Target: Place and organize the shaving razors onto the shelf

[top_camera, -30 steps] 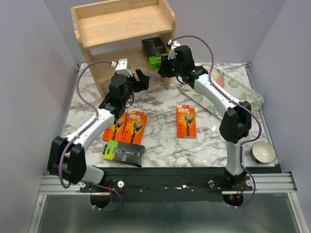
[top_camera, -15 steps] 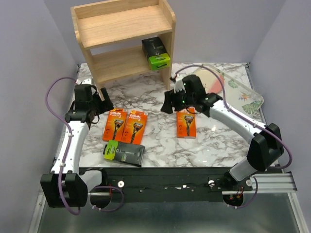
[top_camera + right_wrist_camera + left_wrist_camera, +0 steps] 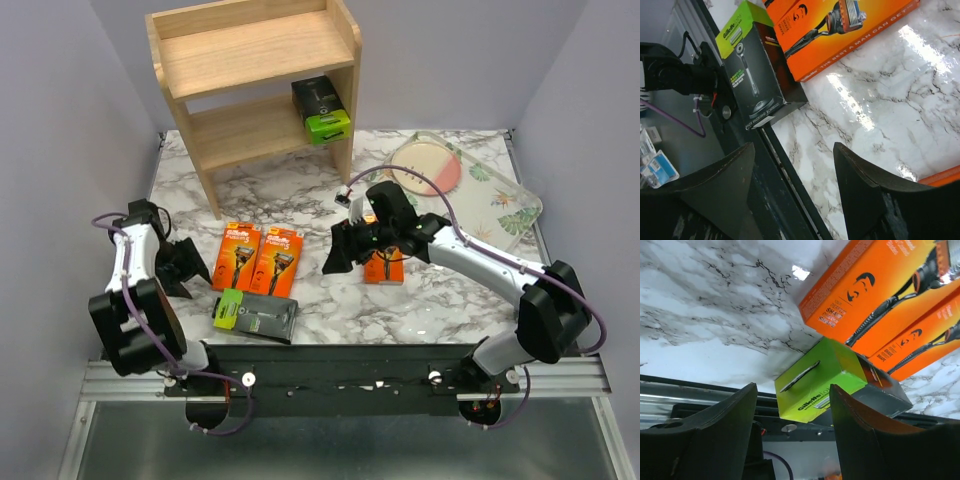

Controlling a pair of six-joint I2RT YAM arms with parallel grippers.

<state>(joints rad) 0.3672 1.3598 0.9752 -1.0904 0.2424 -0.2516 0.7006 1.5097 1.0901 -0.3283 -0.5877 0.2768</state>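
Both my grippers stand with fingers apart, empty.
My left gripper (image 3: 792, 390) faces the green-ended pack (image 3: 822, 377); my right gripper (image 3: 340, 258) hangs beside the lone orange pack (image 3: 383, 272), likely for shelving.

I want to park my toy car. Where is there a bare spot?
The shelf is bare on top, and on its lower board left of the dark pack. The table is bare between shelf and orange packs, and at the near right. Near left is crowded with packs.

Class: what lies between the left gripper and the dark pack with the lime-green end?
Only bare marble tabletop, clearest in the left wrist view, separates left gripper from dark pack.
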